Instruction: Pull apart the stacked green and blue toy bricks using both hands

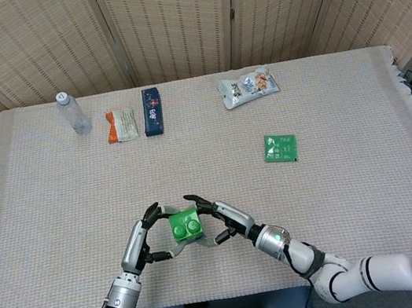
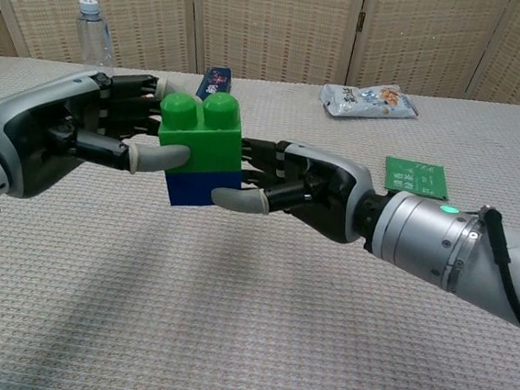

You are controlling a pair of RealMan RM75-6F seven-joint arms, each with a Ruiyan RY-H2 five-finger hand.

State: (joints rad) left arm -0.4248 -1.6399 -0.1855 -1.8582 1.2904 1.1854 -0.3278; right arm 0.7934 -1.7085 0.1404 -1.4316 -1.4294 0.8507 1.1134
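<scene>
A green brick (image 2: 202,135) stacked on a blue brick (image 2: 199,187) hangs above the table near its front edge; from the head view only the green top (image 1: 186,226) shows clearly. My left hand (image 2: 72,137) grips the green brick from the left, thumb on its front face. My right hand (image 2: 308,190) has come in from the right, its thumb on the blue brick's front face and its fingers behind the stack, pinching the blue part. In the head view the left hand (image 1: 143,241) and right hand (image 1: 230,221) close on the stack from both sides.
Along the far edge lie a clear water bottle (image 1: 72,113), an orange-and-white packet (image 1: 120,125), a dark blue bar (image 1: 152,111) and a silver snack bag (image 1: 248,87). A green sachet (image 1: 280,147) lies right of centre on the woven cloth (image 1: 352,168).
</scene>
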